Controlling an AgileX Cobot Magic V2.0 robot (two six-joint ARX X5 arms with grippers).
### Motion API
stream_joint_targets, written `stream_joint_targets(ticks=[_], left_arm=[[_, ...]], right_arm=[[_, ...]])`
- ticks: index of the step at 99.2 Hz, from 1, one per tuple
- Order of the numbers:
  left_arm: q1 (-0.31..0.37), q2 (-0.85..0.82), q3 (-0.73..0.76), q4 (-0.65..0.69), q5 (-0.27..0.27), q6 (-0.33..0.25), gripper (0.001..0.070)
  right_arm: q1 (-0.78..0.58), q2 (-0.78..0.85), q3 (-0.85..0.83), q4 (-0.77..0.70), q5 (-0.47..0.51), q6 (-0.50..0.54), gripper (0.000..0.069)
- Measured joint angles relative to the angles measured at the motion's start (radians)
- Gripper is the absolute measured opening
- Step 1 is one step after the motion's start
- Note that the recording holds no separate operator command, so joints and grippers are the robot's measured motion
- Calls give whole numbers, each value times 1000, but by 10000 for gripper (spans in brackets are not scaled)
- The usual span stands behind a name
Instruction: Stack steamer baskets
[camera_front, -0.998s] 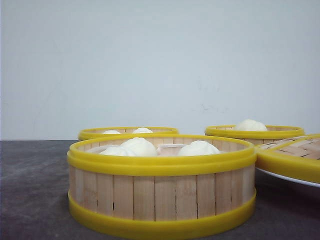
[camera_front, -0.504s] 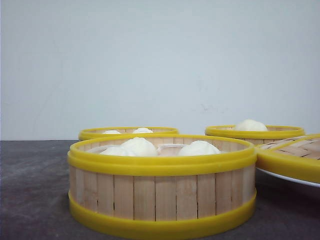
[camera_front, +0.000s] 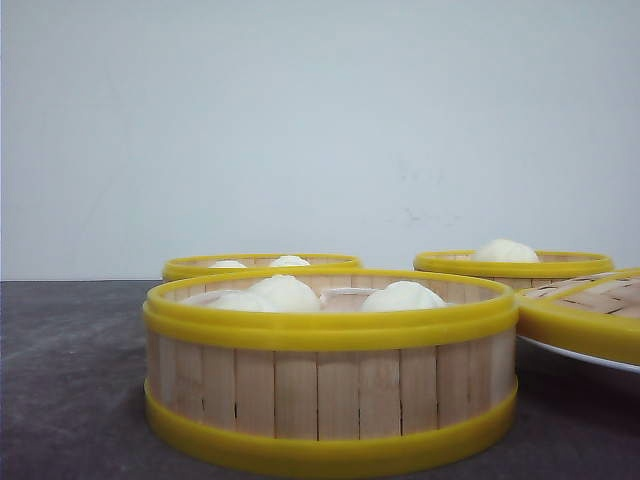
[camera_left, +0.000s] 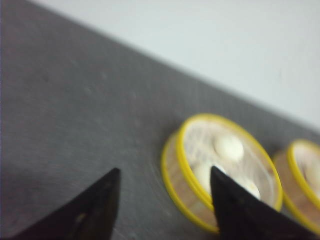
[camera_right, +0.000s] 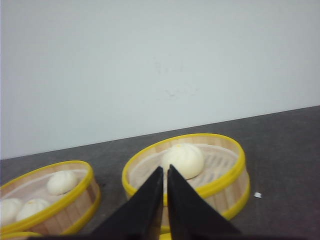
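Three round steamer baskets with pale bamboo slat walls and thick yellow plastic rims are standing apart on the dark grey table (camera_front: 70, 400), so no stacking is done yet. The nearest basket (camera_front: 330, 385) is filling the lower centre of the front view and is holding white steamed buns (camera_front: 402, 296). A second basket (camera_front: 260, 266) is sitting behind it, left of centre, also with buns, and a third basket (camera_front: 513, 264) is sitting at the right of the frame in the middle height, with one bun. At the right edge, a flat yellow-rimmed woven lid (camera_front: 590, 310) is lying tilted on a white plate (camera_front: 575, 356).

In the left wrist view, which is blurred, the left gripper (camera_left: 165, 200) is showing its two black fingers spread wide with nothing between them; a basket with buns (camera_left: 220, 170) is lying partly behind one finger, in the lower right of that frame. In the right wrist view, the right gripper (camera_right: 165, 185) is showing its fingers pressed nearly together, holding nothing, and it is pointing toward the one-bun basket (camera_right: 190, 167) in the lower centre.

As I am judging it, the whole task is remaining: two baskets are still waiting to go onto a third one.
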Motion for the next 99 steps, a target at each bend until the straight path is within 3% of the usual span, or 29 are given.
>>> stream_joint_targets(ticks=[12, 24, 36, 58, 76, 91, 99], left_arm=[[-18, 388, 371, -215, 122, 29, 393], [-64, 679, 653, -421, 139, 53, 372], [-130, 871, 883, -598, 77, 101, 294], [-203, 1121, 1166, -742, -10, 156, 278], [-260, 1262, 1254, -830, -74, 210, 285], [-283, 1316, 1262, -860, -116, 234, 373], [-281, 1318, 1266, -858, -174, 239, 390]], right_arm=[[0, 0, 0, -3, -16, 7, 11], [0, 0, 0, -23, -60, 8, 11], [0, 0, 0, -39, -101, 8, 11], [0, 0, 0, -72, -101, 8, 11], [0, 0, 0, -77, -101, 8, 11], [0, 0, 0, -79, -101, 8, 11], [0, 0, 0, -79, -101, 8, 11]])
